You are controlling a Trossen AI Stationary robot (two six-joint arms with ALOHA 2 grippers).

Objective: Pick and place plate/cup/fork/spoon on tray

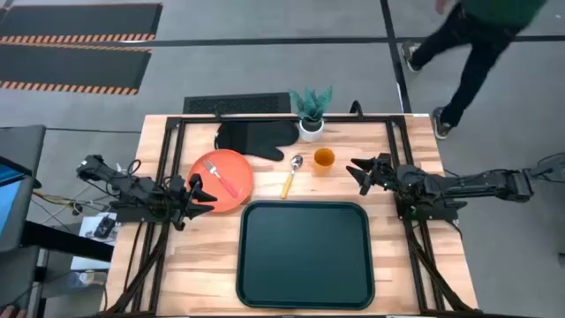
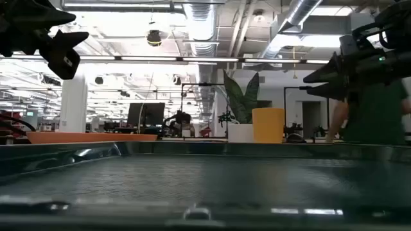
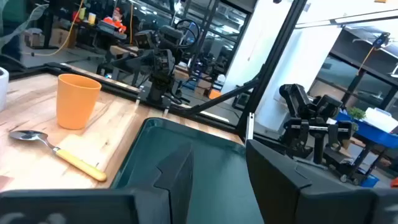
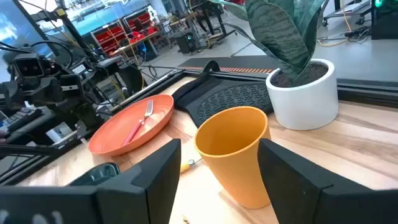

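Observation:
The orange-red plate lies flat on the table left of the tray, with the red-handled fork lying on it. The spoon lies on the wood between plate and cup. The orange cup stands upright near the far side. The dark green tray lies at the near middle. My left gripper is open, at the plate's near-left rim, touching nothing. My right gripper is open, a little right of the cup; in the right wrist view the cup stands ahead between the fingers, apart from them.
A black oven mitt and a white pot with a green plant sit at the far edge behind the cup. A person walks on the floor beyond the table's far right corner. Dark frame rails run along both table sides.

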